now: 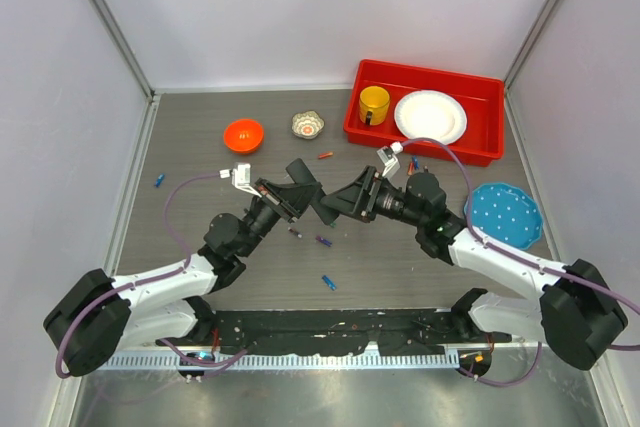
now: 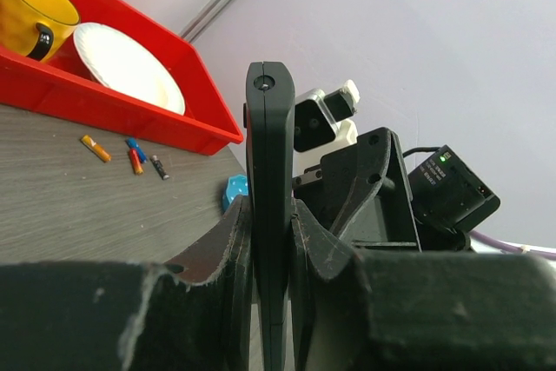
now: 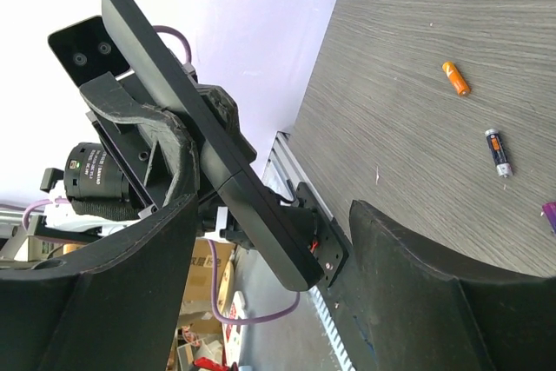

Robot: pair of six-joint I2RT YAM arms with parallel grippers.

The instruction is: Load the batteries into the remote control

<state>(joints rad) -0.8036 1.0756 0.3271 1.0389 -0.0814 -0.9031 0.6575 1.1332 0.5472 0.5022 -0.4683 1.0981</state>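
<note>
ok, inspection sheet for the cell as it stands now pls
Surface: grey wood-grain table, no spills seen.
Job's things: remote control held off the table, edge-on, slot not visible; batteries loose and scattered on the table.
Clutter: orange bowl, small patterned cup and blue dotted plate on the table; red tray holds a yellow mug and a white plate.
Grippers: left gripper shut on the remote control; right gripper open, fingers either side of the remote control.
Cables: purple cables loop off both arms, no snag seen.
Surroundings: white enclosure walls; cardboard boxes and other clutter beyond the table.
</note>
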